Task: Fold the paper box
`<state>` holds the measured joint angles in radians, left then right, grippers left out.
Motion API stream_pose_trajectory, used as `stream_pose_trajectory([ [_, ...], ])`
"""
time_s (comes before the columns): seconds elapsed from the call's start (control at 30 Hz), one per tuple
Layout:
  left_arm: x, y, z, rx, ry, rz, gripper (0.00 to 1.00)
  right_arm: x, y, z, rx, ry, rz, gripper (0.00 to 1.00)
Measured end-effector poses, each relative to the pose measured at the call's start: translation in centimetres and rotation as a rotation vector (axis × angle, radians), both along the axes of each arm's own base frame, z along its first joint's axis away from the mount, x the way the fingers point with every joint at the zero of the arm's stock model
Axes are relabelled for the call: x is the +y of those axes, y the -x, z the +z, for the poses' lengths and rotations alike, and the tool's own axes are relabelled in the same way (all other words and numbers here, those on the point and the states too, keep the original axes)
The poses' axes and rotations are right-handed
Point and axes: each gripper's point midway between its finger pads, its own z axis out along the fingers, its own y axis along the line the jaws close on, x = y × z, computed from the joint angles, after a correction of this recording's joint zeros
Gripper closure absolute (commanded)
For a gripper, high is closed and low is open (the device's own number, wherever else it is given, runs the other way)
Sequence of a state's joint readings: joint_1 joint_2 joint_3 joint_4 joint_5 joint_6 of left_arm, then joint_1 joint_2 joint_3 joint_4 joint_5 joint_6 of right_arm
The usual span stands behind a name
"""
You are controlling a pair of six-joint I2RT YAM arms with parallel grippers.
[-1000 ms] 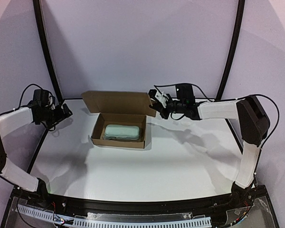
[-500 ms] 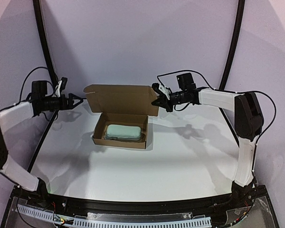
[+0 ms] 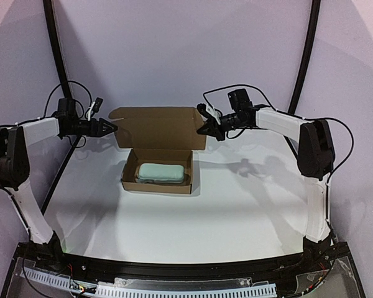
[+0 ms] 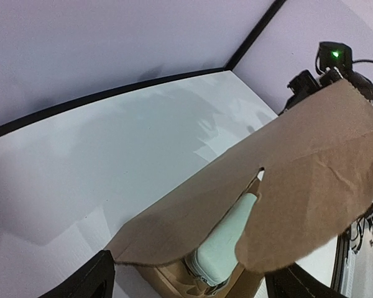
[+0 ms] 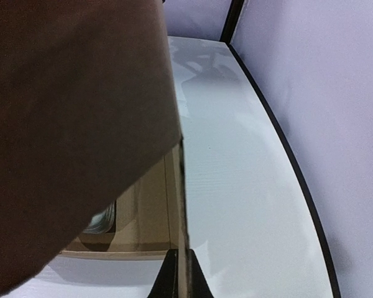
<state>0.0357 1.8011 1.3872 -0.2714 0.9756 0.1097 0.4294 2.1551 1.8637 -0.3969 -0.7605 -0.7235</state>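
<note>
The paper box (image 3: 156, 185), brown cardboard, stands mid-table as a shallow open tray with its lid (image 3: 158, 127) raised upright behind it. My right gripper (image 3: 205, 128) is shut on the lid's right side flap. In the right wrist view the fingertips (image 5: 169, 276) pinch the flap's thin edge (image 5: 181, 205), and the lid (image 5: 68, 124) fills the left. My left gripper (image 3: 107, 127) is at the lid's left end. In the left wrist view its jaws stand wide apart (image 4: 193, 287), with the lid's flap (image 4: 298, 186) lying between and above them.
A small pale grey-green oblong object (image 3: 163, 172) lies inside the tray and also shows under the lid in the left wrist view (image 4: 227, 245). Black frame posts (image 3: 57, 56) rise at the table's back corners. White table (image 3: 174, 230) lies in front of the box.
Both arms have risen and swung in to the lid's ends. The lid now stands higher and more upright. My left gripper has come right up to its left end.
</note>
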Motion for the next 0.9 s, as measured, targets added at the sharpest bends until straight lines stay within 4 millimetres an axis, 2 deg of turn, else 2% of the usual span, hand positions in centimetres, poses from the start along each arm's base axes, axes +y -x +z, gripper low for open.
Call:
stream_pose_trajectory([
  [0.07,-0.2,0.0,-0.1,0.001,0.008,-0.014,0.28,0.1,-0.1,0.0,0.007,0.001,0.008,1.0],
  [0.13,-0.3,-0.2,-0.1,0.001,0.016,-0.029,0.33,0.1,-0.3,0.0,0.014,-0.003,0.014,1.0],
  [0.17,-0.3,-0.4,-0.1,0.003,0.019,-0.032,0.4,0.1,-0.4,-0.1,0.018,-0.004,0.017,1.0],
  [0.23,-0.4,-1.0,-0.1,0.002,0.024,-0.038,0.44,0.0,-0.6,-0.1,0.026,-0.009,0.022,1.0],
  [0.53,-0.8,-1.4,-1.1,0.044,0.006,-0.023,0.57,0.0,-0.4,0.1,0.047,-0.009,0.033,1.0],
  [0.73,-2.8,-1.0,-2.2,0.044,-0.066,-0.035,0.63,-0.1,-0.2,0.2,0.06,-0.003,0.035,1.0],
  [0.9,-3.1,-1.0,-2.4,0.045,-0.088,-0.033,0.74,-0.1,-0.2,0.2,0.066,-0.006,0.029,1.0],
])
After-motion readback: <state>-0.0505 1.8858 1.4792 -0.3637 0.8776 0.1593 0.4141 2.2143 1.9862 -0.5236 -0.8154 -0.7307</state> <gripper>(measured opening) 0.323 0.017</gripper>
